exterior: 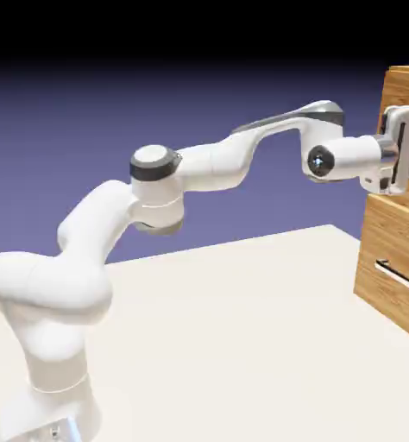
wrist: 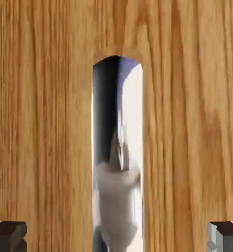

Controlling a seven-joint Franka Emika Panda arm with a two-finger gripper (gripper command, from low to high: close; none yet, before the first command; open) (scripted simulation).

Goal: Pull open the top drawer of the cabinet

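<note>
Two fingertips, one silver bar

Pincer (wrist: 116,241) parted, gripping nothing, astride the top drawer's bar handle (wrist: 117,147); behind the handle, the wood-grain drawer front (wrist: 187,123). Closing off-centre of the handle could make the bar slip free.

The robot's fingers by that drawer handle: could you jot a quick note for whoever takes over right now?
Fingers: apart, one on each side of the bar handle, with a gap to it on both sides; nothing is gripped.
Arm: stretched out to the upper part of the cabinet.
Done: the handle is lined up between the fingers.
Left: close on the handle, then pull the drawer open.
Unsure: the hand hides much of the upper fronts, so check that this is the top drawer.
</note>
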